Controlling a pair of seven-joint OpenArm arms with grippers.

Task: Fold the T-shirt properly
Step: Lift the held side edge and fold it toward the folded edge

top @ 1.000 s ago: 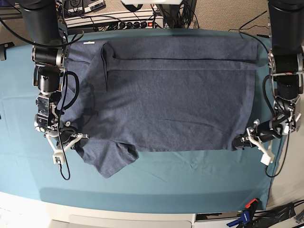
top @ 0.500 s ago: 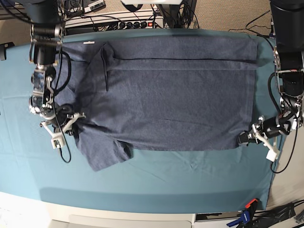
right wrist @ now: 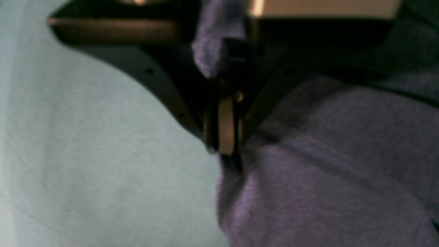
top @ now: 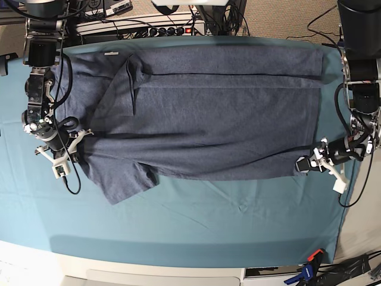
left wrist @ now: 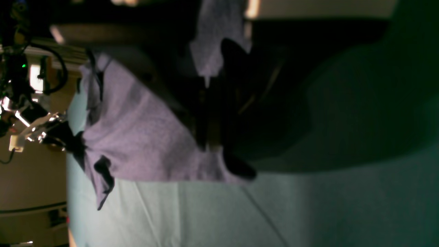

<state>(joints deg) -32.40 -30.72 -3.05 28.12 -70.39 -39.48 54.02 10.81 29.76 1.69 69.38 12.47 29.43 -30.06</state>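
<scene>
The T-shirt [top: 208, 113] is heathered slate-blue and lies spread wide across the teal tablecloth [top: 196, 220], covering most of its far half. A long fold runs along the shirt's far edge, a sleeve [top: 128, 182] sticks out toward the near side at one end, and a small white tag [top: 111, 54] shows at the far corner. No lettering is visible.

The right gripper [top: 76, 145] is closed on the shirt's edge beside the sleeve. The left gripper [top: 302, 165] is closed on the shirt's near corner at the opposite end. Behind the shirt's far edge sit a power strip [top: 164, 28] and cables; clamps [top: 306, 269] lie past the tablecloth's near corner.
</scene>
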